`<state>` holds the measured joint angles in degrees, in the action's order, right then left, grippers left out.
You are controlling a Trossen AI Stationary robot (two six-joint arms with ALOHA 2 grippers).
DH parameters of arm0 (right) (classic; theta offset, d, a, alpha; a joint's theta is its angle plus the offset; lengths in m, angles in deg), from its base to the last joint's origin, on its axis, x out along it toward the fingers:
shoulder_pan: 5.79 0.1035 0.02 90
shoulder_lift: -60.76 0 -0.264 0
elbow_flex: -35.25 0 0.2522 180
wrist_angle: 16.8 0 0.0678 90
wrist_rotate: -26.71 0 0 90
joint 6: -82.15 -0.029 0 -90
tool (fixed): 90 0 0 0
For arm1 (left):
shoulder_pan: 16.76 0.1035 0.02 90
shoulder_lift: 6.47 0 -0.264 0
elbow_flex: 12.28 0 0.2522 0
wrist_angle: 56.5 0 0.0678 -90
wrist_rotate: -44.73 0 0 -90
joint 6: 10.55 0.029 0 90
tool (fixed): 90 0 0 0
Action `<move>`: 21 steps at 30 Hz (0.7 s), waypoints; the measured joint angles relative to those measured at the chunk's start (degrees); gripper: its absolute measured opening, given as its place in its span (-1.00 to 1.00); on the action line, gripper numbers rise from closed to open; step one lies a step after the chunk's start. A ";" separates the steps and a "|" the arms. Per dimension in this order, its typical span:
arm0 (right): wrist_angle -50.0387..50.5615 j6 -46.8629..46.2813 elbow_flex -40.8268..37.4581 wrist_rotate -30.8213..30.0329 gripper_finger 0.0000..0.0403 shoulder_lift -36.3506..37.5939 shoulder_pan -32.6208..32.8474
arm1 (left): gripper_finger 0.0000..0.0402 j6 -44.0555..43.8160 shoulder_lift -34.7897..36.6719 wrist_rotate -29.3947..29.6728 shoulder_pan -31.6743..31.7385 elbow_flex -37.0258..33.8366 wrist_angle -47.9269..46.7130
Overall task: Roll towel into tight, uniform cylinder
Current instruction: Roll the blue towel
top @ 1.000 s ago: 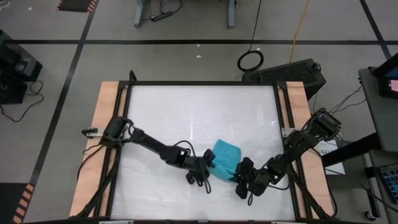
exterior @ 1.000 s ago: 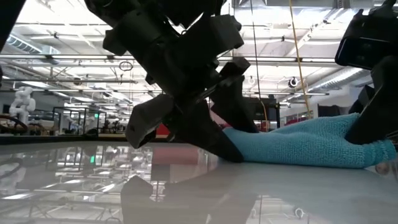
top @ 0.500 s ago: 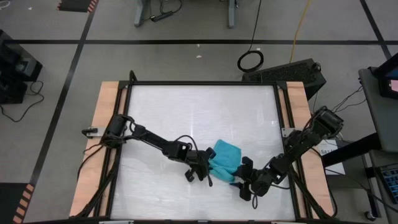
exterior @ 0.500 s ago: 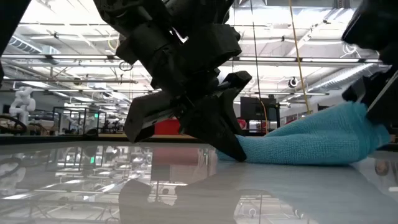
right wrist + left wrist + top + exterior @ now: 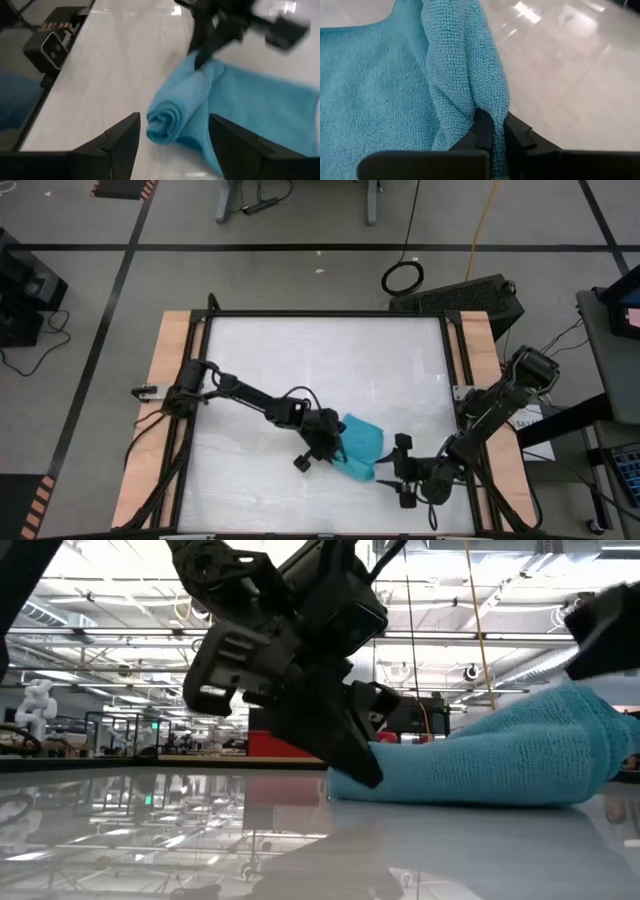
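Left wrist view shows the left gripper pinched shut on a fold of the towel, the turquoise edge squeezed between its two dark fingers. That hold likely anchors the roll's end so the coil does not spring loose. Beyond those fingers the cloth spreads partly flat, while the far end is wound into a loose spiral, seen best from the right wrist. The left arm reaches low across the white table, its wrist angled down onto the towel's edge. Just past the towel's opposite end, the right gripper stands clear, fingers spread wide and empty, its arm folded back toward the table's right rim.
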<state>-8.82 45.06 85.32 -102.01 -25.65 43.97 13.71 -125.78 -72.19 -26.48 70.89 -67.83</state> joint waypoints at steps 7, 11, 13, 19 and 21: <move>-4.33 18.41 3.88 -0.39 0.17 -4.32 -0.11 | -0.91 -6.32 0.00 -7.65 1.75 -0.03 3.78; -4.17 21.65 6.32 -0.31 0.27 -8.54 -0.31 | -0.91 -9.97 0.00 -10.25 2.72 0.01 5.68; -4.03 22.47 7.64 -0.29 0.30 -10.92 -0.30 | -0.91 -11.38 0.00 -10.90 3.09 0.06 6.02; 3.05 21.49 12.14 -6.85 0.26 -17.26 -0.27 | -0.91 -13.87 0.00 -14.17 3.53 0.07 5.46; 4.25 21.95 13.44 -9.81 0.22 -18.60 -0.27 | -0.91 -14.91 -0.24 -15.13 3.53 0.13 5.55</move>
<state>-4.57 67.01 98.76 -111.82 -44.25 43.70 -1.20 -126.02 -87.33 -22.95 71.02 -62.28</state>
